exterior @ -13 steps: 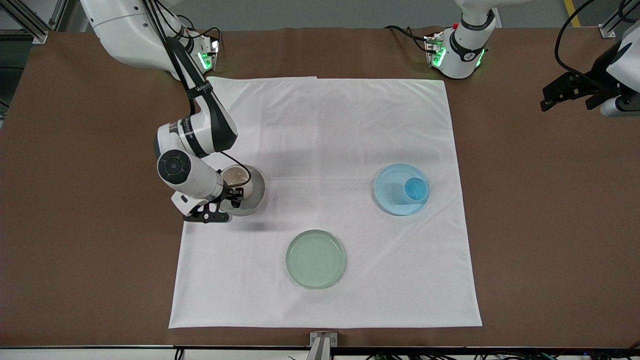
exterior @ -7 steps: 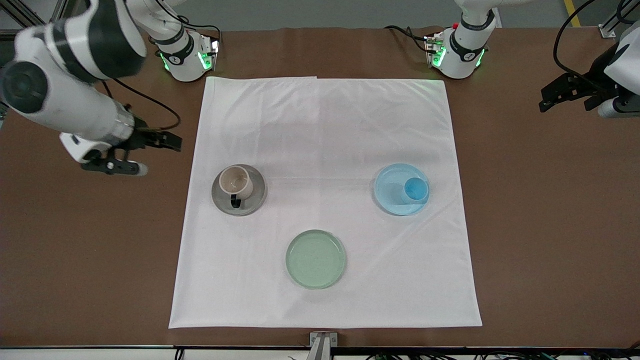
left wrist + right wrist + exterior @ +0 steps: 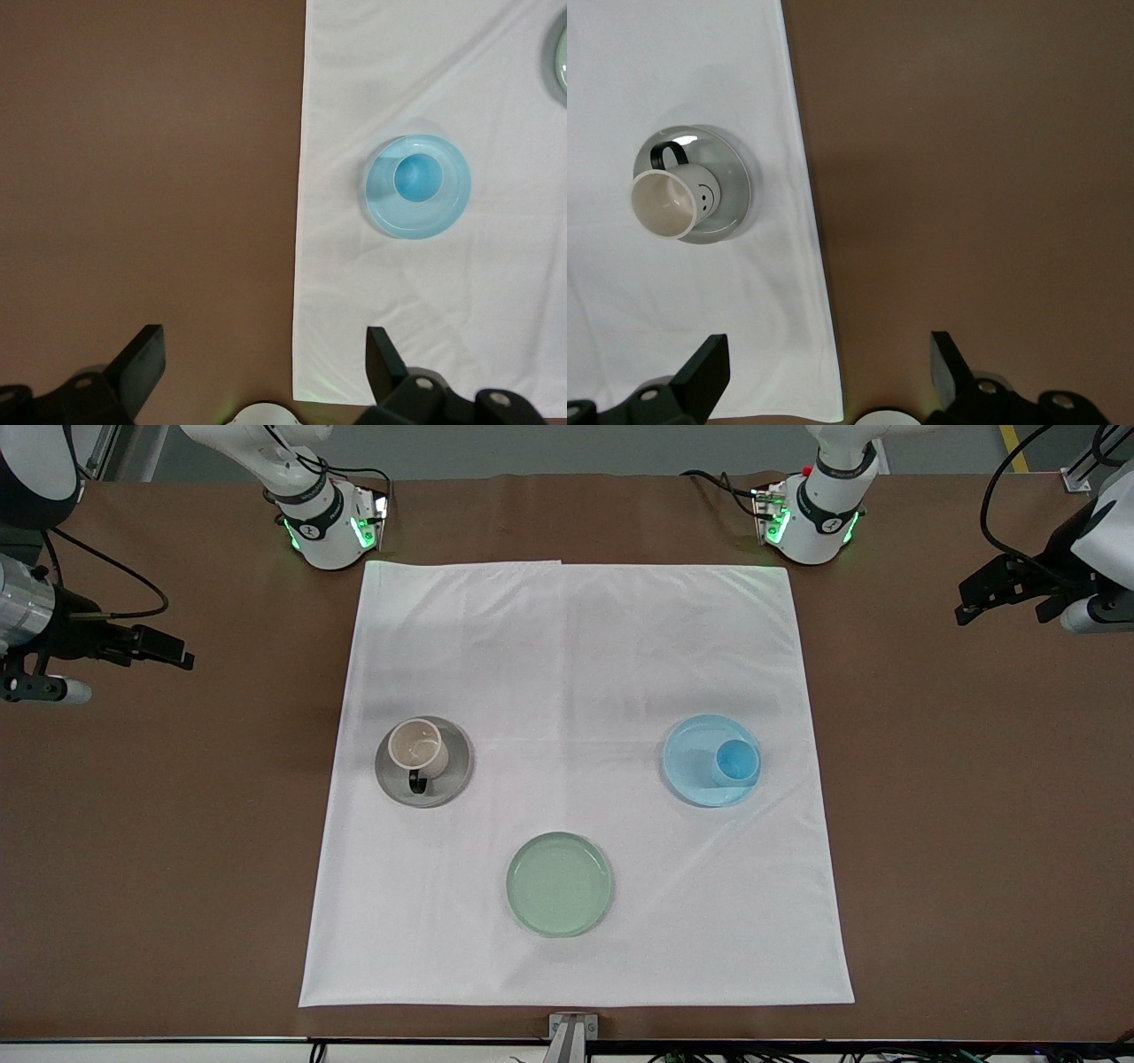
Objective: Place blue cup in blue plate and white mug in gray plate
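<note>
The blue cup (image 3: 736, 762) stands upright in the blue plate (image 3: 691, 766) toward the left arm's end of the cloth; both show in the left wrist view, cup (image 3: 417, 176) in plate (image 3: 385, 208). The white mug (image 3: 418, 748) with its black handle stands in the gray plate (image 3: 447, 784) toward the right arm's end; in the right wrist view the mug (image 3: 669, 202) sits in the plate (image 3: 735, 190). My left gripper (image 3: 974, 602) is open and empty, raised over bare table. My right gripper (image 3: 168, 654) is open and empty, raised over bare table at the other end.
A pale green plate (image 3: 559, 883) lies empty on the white cloth (image 3: 576, 646), nearer the front camera than the other two plates. Brown table (image 3: 974, 824) surrounds the cloth. The arm bases (image 3: 328, 522) stand at the far edge.
My right gripper let go of the white mug in the gray plate, rose and swung away to the table's end. The left arm has not moved.
</note>
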You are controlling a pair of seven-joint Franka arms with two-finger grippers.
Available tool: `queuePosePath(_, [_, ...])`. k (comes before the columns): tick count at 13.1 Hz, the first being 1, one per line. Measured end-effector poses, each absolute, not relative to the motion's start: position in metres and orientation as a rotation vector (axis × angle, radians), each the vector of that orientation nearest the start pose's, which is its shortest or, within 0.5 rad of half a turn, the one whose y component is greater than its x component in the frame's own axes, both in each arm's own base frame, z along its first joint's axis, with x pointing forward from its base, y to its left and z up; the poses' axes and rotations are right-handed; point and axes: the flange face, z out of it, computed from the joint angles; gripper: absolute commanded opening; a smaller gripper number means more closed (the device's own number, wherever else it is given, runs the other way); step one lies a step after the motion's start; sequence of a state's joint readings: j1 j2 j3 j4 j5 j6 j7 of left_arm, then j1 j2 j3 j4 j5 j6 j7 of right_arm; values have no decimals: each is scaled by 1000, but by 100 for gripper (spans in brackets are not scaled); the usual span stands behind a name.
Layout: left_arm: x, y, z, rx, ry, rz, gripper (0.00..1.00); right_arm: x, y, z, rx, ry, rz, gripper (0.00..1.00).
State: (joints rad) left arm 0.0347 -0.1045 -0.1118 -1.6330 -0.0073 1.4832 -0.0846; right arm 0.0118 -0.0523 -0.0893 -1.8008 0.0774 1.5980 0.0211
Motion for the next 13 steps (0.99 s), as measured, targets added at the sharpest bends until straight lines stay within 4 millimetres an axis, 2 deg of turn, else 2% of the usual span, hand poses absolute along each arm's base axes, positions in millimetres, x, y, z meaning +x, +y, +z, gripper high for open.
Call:
queuePosePath(4, [508, -73, 645, -3098, -4, 46, 100, 539, -33, 597, -3077, 146, 54, 100])
queuePosePath(7, [509, -74, 646, -3099, -20, 40, 100, 556, -34, 626, -3085, 145, -50, 100])
queuePosePath(10, [509, -69, 647, -3119, -38, 43, 100, 570, -34, 636, -3088, 144, -95, 100])
queuePosePath(13, [510, -61, 647, -3124, -62, 43, 100, 572, -34, 640, -3089, 144, -109, 100])
